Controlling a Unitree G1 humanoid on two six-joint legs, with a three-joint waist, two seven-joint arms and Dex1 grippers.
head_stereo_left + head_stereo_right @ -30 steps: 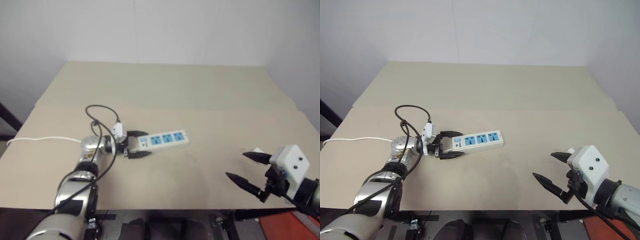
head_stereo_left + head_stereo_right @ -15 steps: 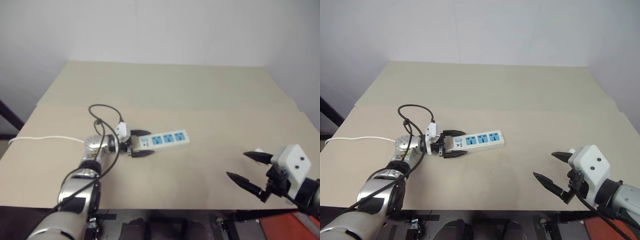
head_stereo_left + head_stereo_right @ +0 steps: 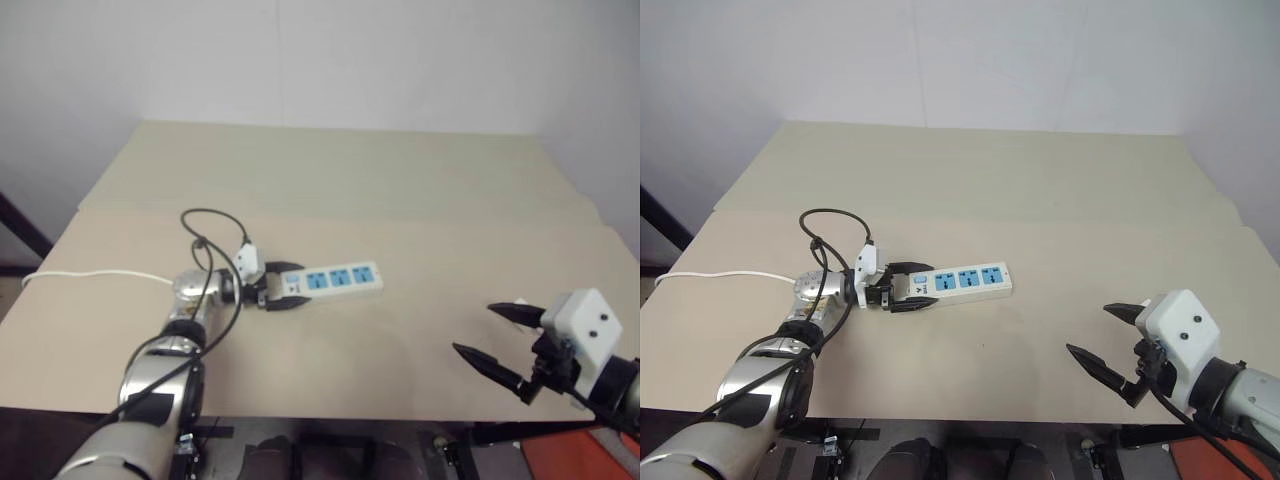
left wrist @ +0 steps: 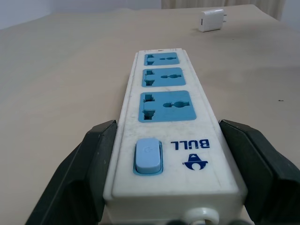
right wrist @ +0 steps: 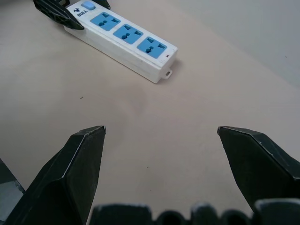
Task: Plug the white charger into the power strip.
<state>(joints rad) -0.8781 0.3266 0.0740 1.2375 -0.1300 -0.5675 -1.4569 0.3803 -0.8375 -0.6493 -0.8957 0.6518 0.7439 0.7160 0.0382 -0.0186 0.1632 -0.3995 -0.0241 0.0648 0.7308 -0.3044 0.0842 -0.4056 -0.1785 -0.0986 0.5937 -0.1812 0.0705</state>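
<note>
- Left gripper [image 3: 902, 290] clamped on the switch end of the power strip [image 3: 965, 280], one black finger [image 4: 89, 171] against each long side.
- Power strip flat on the tan table [image 3: 350, 180], three blue sockets facing up, pale blue switch [image 4: 148, 155] between the fingers, "BULL" mark beside it.
- White cord [image 3: 90, 276] trailing off the held end toward the table's left edge.
- Black cable [image 3: 825, 235] looping over the left wrist.
- Right gripper [image 3: 1118, 340] spread wide and holding nothing, above the table's near right corner, well apart from the strip.
- Bare tabletop between its fingers [image 5: 77, 164] in the right wrist view, strip lying farther off.
- White charger [image 4: 210, 20] on the table beyond the strip's far end, prongs sticking out sideways, well apart from the strip.
- Same charger peeking out just behind the right gripper's upper finger [image 3: 516, 300].
</note>
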